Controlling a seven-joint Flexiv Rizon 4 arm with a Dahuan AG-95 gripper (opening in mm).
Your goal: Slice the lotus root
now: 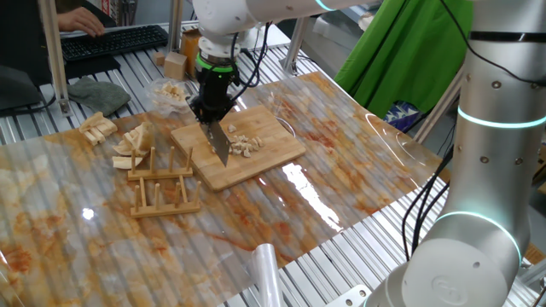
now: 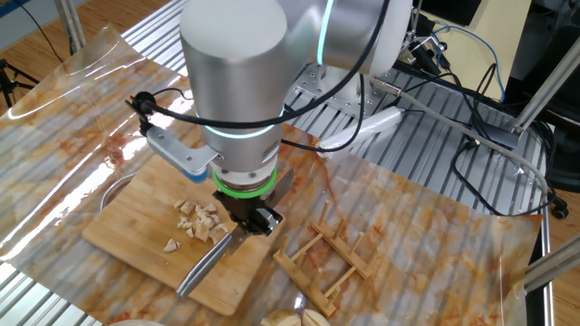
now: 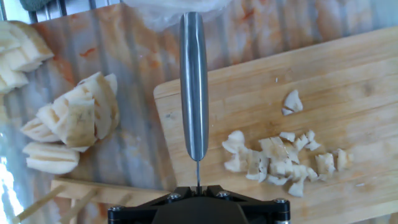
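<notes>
The lotus root is a cluster of small cream cut bits [image 1: 243, 145] on the wooden board [image 1: 277, 158]. It also shows in the other fixed view [image 2: 199, 222] and in the hand view [image 3: 280, 158], on the board [image 2: 127, 226] [image 3: 348, 81]. My gripper [image 1: 209, 112] [image 2: 249, 217] [image 3: 198, 186] is shut on a steel knife [image 1: 219, 143] [image 2: 204, 267] [image 3: 194, 87]. The knife lies over the board's left part, just beside the bits and apart from them. I cannot tell whether its edge touches the board.
Larger tan wedge pieces [image 1: 132, 145] [image 3: 74, 118] lie off the board. A wooden rack [image 1: 162, 183] [image 2: 331, 258] stands beside the board. A clear plastic bag with pale bits [image 1: 171, 92] is behind it. The lower part of my arm [image 1: 486, 170] stands at the right.
</notes>
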